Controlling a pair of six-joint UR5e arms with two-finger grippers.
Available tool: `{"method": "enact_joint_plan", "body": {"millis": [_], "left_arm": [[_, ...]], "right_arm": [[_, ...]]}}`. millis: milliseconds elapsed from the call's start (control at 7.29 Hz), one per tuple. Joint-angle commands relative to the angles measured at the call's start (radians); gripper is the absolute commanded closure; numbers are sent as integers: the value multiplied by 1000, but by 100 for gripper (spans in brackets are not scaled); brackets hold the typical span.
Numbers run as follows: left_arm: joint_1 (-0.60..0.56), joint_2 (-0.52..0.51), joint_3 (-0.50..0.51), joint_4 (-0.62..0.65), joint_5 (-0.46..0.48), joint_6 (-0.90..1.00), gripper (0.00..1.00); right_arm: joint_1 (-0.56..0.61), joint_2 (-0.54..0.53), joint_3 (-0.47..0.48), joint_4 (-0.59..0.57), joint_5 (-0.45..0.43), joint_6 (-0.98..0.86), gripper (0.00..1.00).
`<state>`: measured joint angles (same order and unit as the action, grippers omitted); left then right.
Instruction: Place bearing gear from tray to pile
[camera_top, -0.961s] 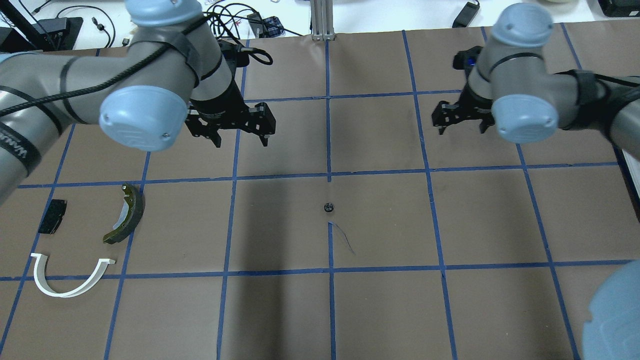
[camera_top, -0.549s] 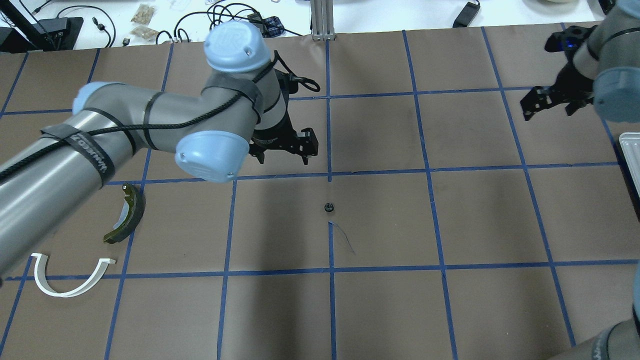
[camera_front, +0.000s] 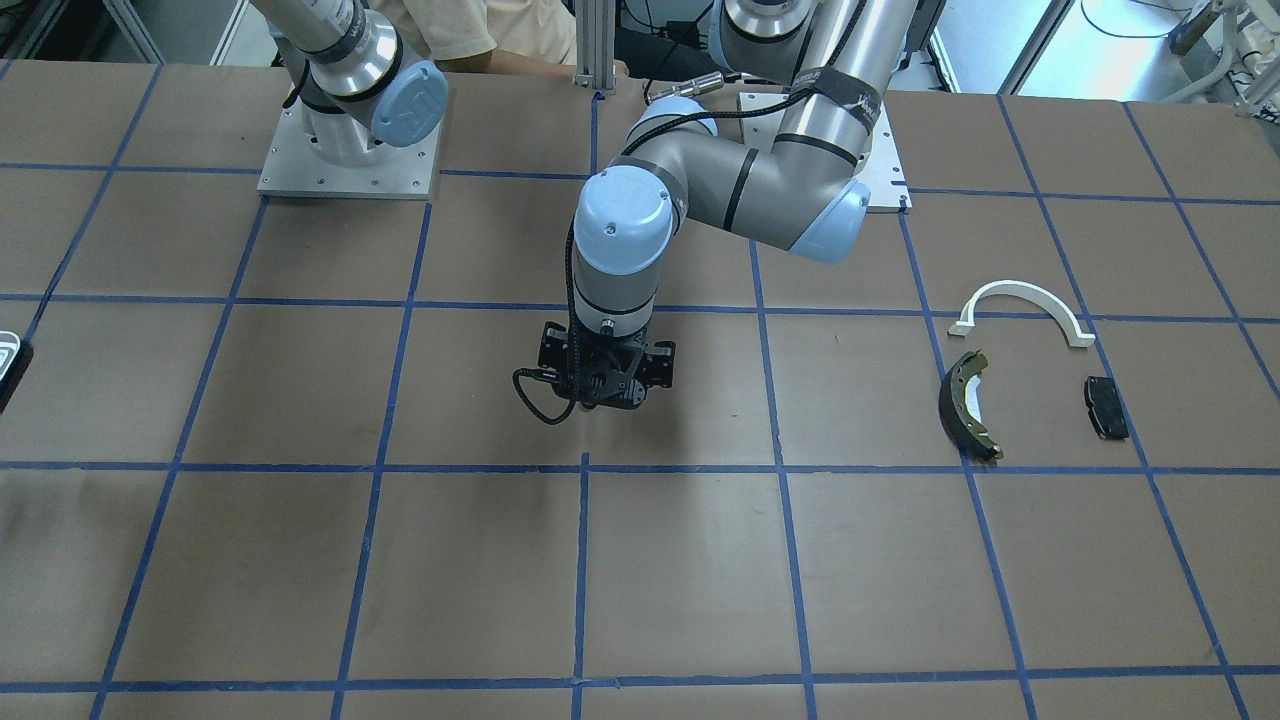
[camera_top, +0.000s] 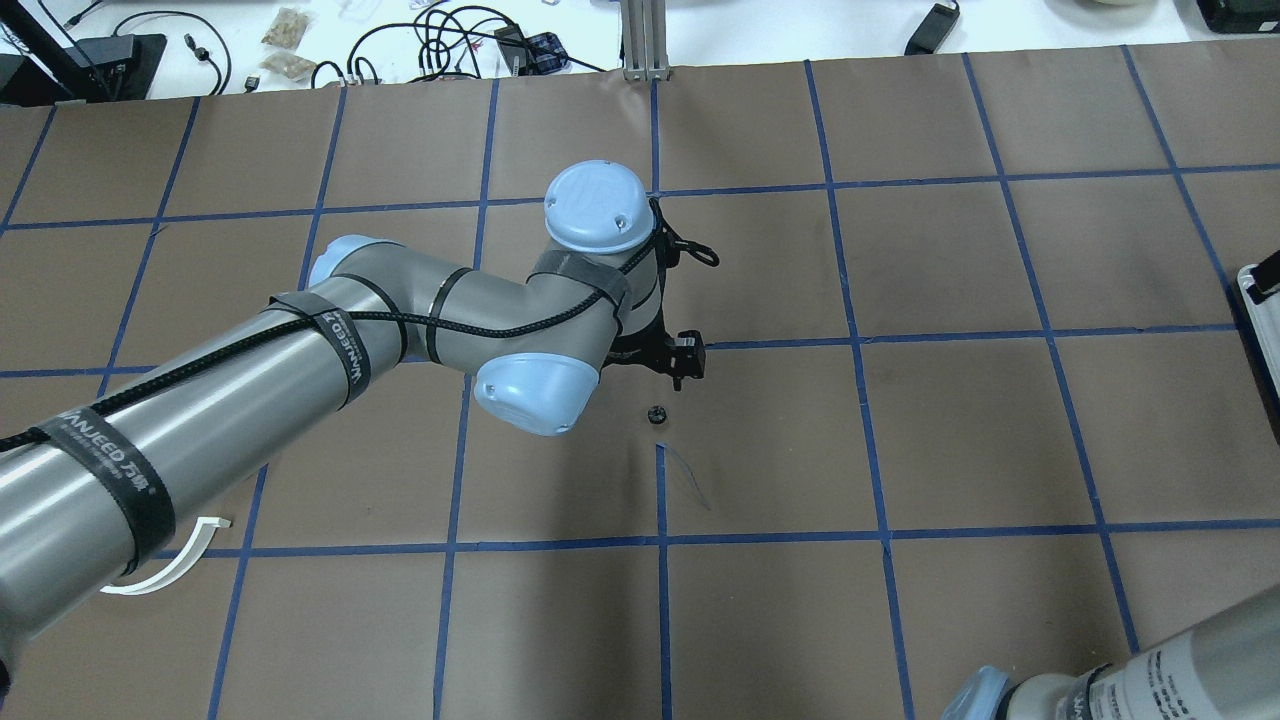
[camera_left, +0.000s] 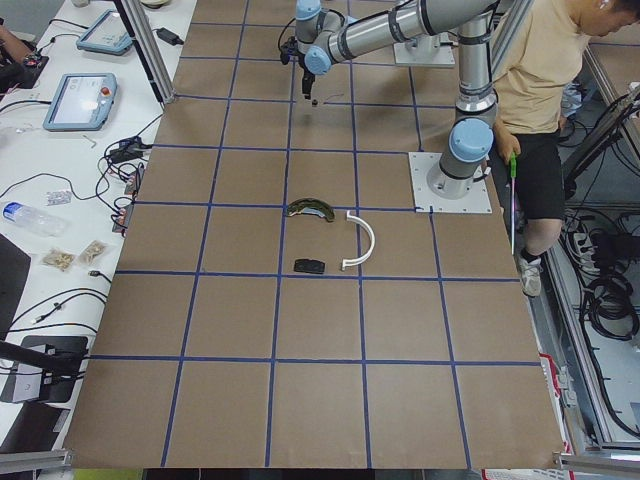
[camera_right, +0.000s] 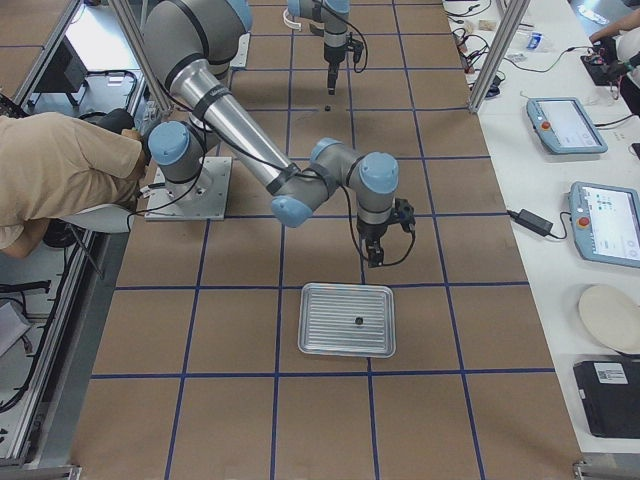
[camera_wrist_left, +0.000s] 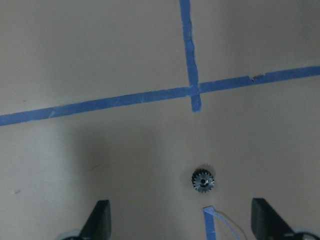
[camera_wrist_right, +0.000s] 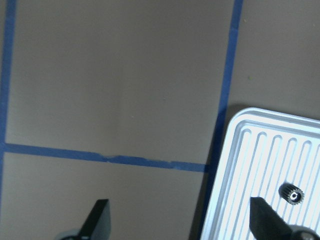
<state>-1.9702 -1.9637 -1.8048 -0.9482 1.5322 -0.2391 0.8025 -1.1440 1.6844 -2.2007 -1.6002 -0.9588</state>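
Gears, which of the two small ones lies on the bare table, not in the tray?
The gear below the left hand, beside the blue tape crossing. The other gear sits in the ribbed metal tray by the right hand.

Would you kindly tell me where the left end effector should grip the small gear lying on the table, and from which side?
Grip the gear across its toothed rim, coming straight down from above. It lies flat on the table with its bore facing up, so opposite teeth are probably the only usable faces. The open left end effector hangs nearly over it.
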Motion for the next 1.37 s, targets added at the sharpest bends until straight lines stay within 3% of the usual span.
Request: {"method": "enact_joint_plan", "body": {"millis": [0,137,275,549,686,824,1235], "left_arm": [[-10,-56,-1,38,-1,0,0],[-22,-72,-1,49,0,0,0],[-25,-83,2,51,-1,-2,8],[-27,-93,-2,49,-1,-3,9],[-27,-96,-1,49,-1,-3,16],[-27,-96,-1,49,-1,-2,27],[-27,-96,-1,49,-1,-2,85]], "right_arm": [[-68,102,-11,-111,5,-127,4],[-75,113,-11,-113,3,-152,6],[-75,113,-17,-116,5,-159,7],[-78,164,-83,-122,2,-190,9],[-95,188,-106,-122,2,-184,11],[-114,196,-107,-120,5,-179,14],[-117,204,-104,-108,0,-104,25]]}}
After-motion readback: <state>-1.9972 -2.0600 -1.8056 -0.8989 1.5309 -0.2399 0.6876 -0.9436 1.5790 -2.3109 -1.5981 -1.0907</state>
